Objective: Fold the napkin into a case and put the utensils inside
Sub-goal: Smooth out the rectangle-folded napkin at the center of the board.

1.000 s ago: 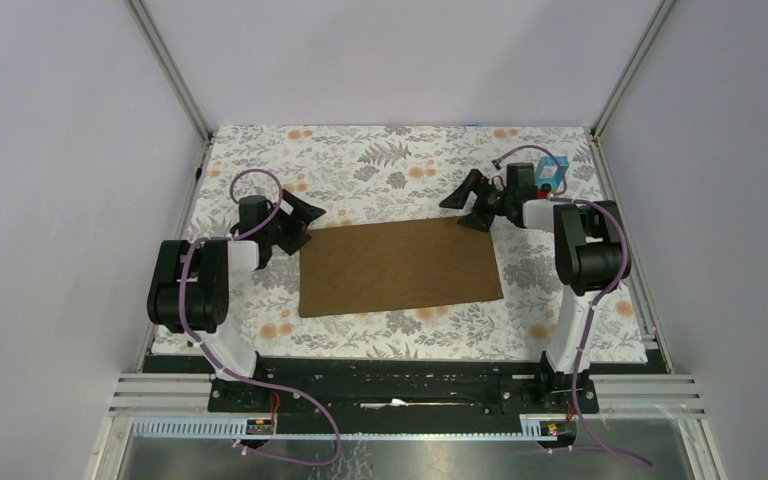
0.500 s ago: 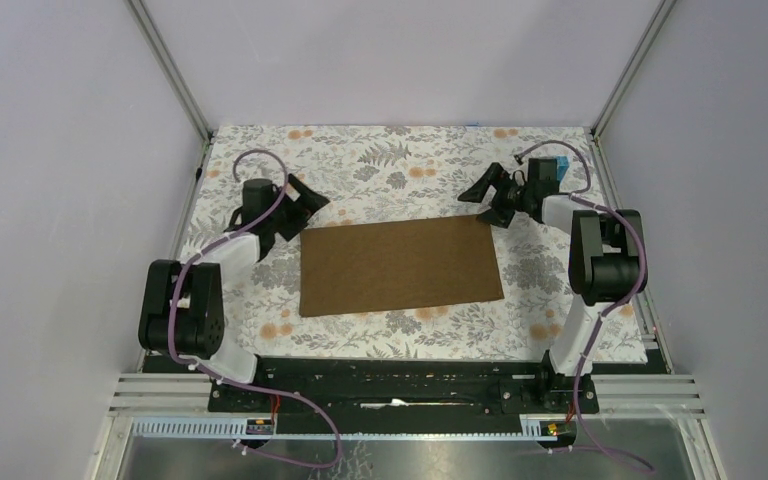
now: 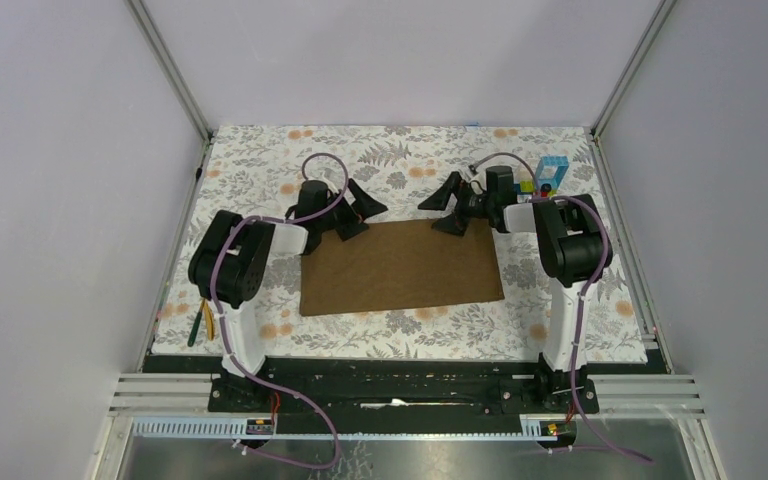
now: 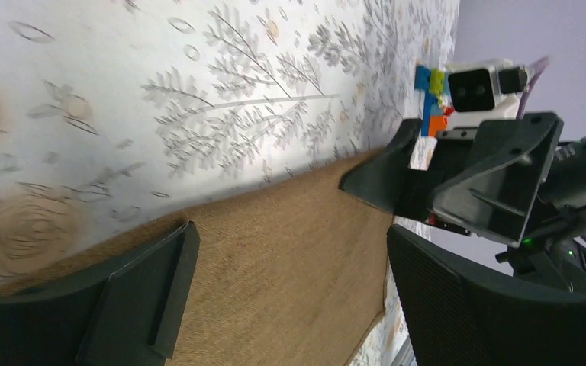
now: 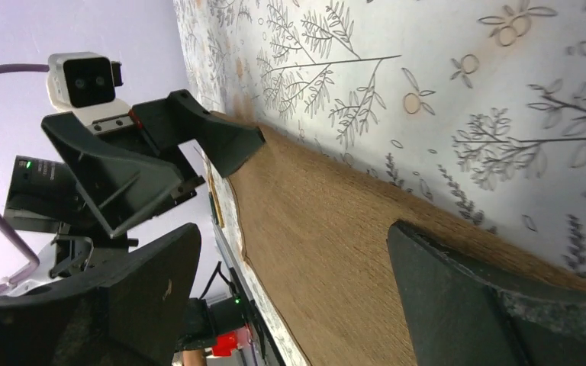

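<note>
The brown napkin lies flat as a wide rectangle in the middle of the floral cover. My left gripper hangs open over its far left corner, and my right gripper hangs open over its far right part. The two face each other with a short gap between them. In the left wrist view the napkin fills the space between my open left gripper's jaws. The right wrist view shows the napkin the same way under the right gripper. Thin yellow-orange utensils lie at the near left edge.
A small stack of colourful toy blocks stands at the far right, just behind the right arm; it also shows in the left wrist view. Grey walls with metal posts close in the cover on three sides.
Both grippers swung inward along the napkin's far edge, the left one rightward and the right one leftward. The left arm's move uncovered the utensils at the near left.
</note>
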You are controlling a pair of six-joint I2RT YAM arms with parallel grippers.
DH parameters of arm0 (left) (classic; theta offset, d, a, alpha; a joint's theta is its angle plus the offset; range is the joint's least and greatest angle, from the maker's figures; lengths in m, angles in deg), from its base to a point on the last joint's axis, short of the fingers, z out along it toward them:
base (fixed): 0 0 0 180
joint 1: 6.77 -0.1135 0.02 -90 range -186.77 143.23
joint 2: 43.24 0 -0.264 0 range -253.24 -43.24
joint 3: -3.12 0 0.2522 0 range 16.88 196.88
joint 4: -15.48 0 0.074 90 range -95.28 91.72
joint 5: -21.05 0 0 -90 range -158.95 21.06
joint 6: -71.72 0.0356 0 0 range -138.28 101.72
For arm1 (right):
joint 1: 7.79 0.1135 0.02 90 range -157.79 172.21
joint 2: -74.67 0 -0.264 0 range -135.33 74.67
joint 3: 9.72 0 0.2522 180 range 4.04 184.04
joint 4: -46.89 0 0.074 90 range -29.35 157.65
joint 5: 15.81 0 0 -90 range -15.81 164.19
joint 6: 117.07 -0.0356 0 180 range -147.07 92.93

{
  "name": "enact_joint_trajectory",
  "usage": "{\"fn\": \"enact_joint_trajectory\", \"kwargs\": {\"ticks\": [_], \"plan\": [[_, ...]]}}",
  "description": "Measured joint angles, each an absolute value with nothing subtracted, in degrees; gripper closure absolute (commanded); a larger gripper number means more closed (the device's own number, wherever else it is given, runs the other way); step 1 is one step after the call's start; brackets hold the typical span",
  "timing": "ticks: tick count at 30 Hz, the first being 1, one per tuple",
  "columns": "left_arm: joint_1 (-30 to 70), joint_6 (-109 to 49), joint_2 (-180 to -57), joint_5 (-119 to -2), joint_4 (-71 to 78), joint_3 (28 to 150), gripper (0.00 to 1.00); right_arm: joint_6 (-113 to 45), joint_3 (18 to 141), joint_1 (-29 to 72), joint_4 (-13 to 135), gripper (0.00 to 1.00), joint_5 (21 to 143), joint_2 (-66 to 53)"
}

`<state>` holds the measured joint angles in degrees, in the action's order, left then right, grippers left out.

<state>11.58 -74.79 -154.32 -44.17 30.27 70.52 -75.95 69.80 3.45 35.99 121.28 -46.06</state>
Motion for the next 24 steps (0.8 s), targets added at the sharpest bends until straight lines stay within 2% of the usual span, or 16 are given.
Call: {"fn": "enact_joint_trajectory", "kwargs": {"ticks": [16,21,24], "plan": [[-5.1,-73.6,-152.2,-41.4,41.3,61.2,0.01,-71.4,69.6,-10.0,37.8,0.00,124.3,-46.7],[-7.5,-72.8,-151.1,-41.6,40.1,60.6,0.01,-70.8,69.9,-13.7,40.0,0.00,124.8,-46.4],[-8.2,-70.9,-148.2,-43.6,34.3,60.9,0.01,-68.8,70.9,-15.1,44.6,0.00,123.7,-45.3]]}}
